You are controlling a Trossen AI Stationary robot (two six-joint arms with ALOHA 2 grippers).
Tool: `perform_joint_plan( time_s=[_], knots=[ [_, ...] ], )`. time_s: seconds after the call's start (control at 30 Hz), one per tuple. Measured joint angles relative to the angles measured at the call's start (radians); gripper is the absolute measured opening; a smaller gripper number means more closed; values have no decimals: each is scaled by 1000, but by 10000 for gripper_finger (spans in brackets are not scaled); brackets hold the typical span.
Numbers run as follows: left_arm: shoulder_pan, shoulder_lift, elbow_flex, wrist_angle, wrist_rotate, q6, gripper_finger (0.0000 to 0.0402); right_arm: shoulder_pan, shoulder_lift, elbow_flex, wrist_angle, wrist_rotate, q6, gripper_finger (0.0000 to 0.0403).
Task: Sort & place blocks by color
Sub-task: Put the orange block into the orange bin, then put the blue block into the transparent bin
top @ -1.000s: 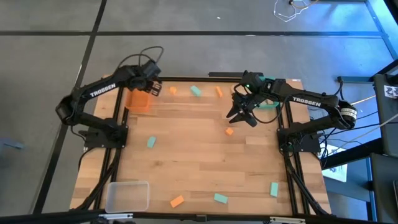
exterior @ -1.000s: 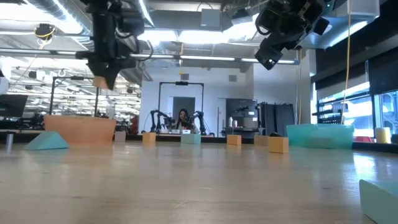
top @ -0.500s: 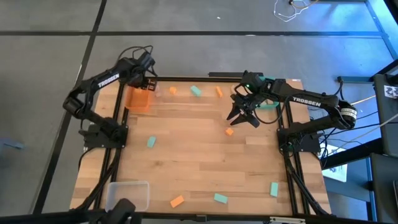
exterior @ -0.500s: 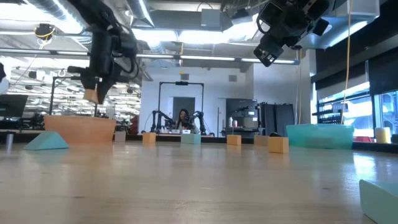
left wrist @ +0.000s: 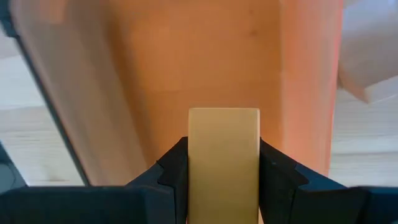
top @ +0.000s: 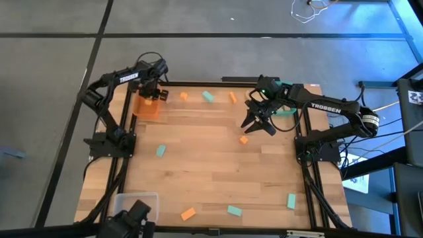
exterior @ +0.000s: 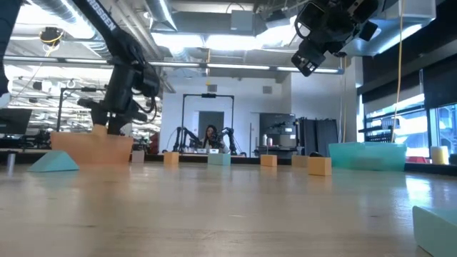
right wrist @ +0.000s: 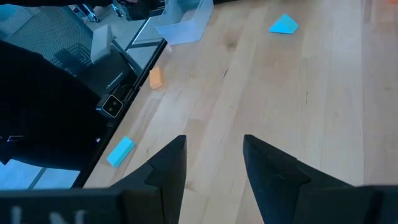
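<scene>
My left gripper is clamped on a pale block right over the orange bin at the table's ten o'clock, so this drop looks close. My right gripper, fingers apart and empty, hangs near two o'clock above an orange block. By my reckoning most sorting remains, since teal and orange blocks lie scattered from twelve round to six.

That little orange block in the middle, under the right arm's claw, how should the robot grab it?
Probably straight down from above. The orange block lies flat and alone on the table, nothing crowding it, and the open right gripper hovers close by. Pinch its two opposite sides.
</scene>
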Motion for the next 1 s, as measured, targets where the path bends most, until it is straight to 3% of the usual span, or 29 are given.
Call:
perform_joint_plan(
  time_s=[0.67, 1.0],
  knots=[
    [-1, 47, 0, 15, 19, 1, 155, 0, 0, 0, 0, 0, 5, 159],
    [-76, -169, 0, -19, 25, 0, 157, 0, 0, 0, -1, 0, 27, 159]
  ],
)
